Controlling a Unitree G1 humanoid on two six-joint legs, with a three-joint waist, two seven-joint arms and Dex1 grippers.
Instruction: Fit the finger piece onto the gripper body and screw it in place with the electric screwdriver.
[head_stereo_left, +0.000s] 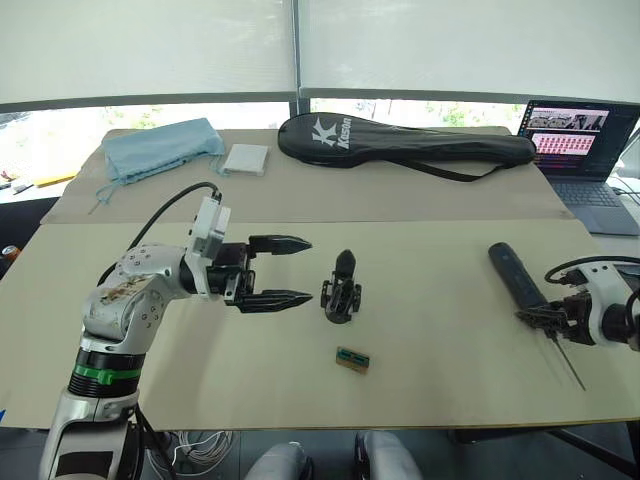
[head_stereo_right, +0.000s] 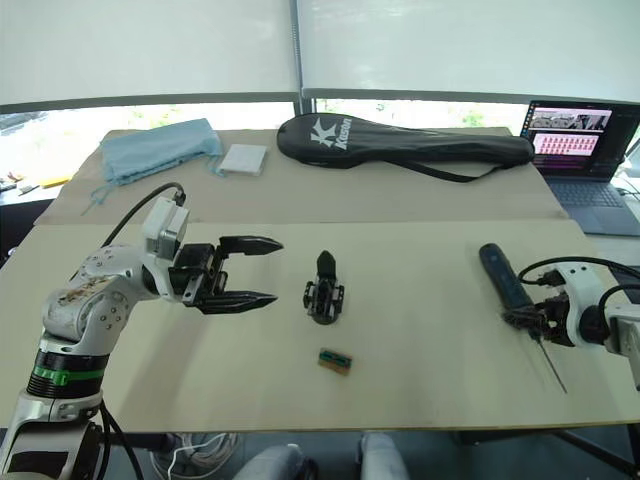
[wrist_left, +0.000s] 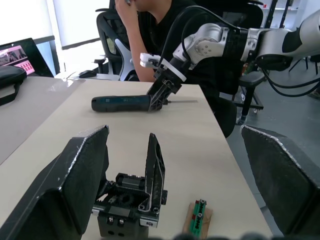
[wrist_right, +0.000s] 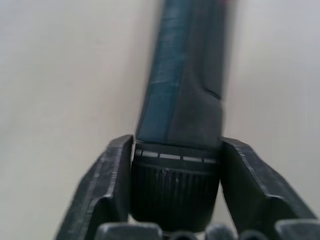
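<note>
Gripper body (head_stereo_left: 341, 290): frame centre, just right of your wide-open, empty left gripper (head_stereo_left: 283, 271). Right gripper (head_stereo_left: 541, 318) clamps electric screwdriver (head_stereo_left: 517, 275), far right.

One gripper body (head_stereo_left: 341, 289), one electric screwdriver (head_stereo_left: 518, 279), one green block (head_stereo_left: 352, 359) — one laptop (head_stereo_left: 583, 146).

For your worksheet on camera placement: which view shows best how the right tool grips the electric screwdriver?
The right wrist view: its two fingers clamp the ribbed collar of the electric screwdriver. The left wrist view shows the whole screwdriver lying on the table, far off. Both eye views show its dark handle and thin bit beside the right tool.
</note>
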